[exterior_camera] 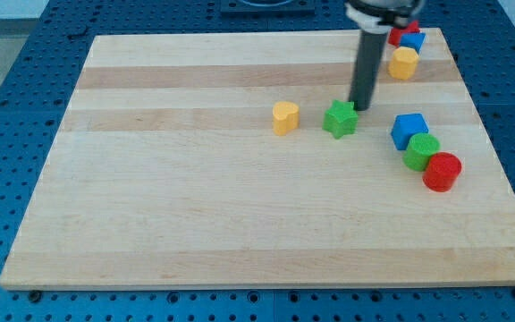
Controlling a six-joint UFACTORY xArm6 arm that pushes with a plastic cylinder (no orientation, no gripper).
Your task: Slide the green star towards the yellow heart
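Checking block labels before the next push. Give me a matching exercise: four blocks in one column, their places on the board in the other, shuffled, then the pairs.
Blocks:
1. green star
2. yellow heart
3. red cylinder
4. blue cube

Places:
A. lowest of the cluster at the view's right
B. just below and left of my tip
C. left of the star, apart from it
D. top of the cluster at the view's right, above the green cylinder

Pairs: 1-B, 2-C, 3-A, 4-D
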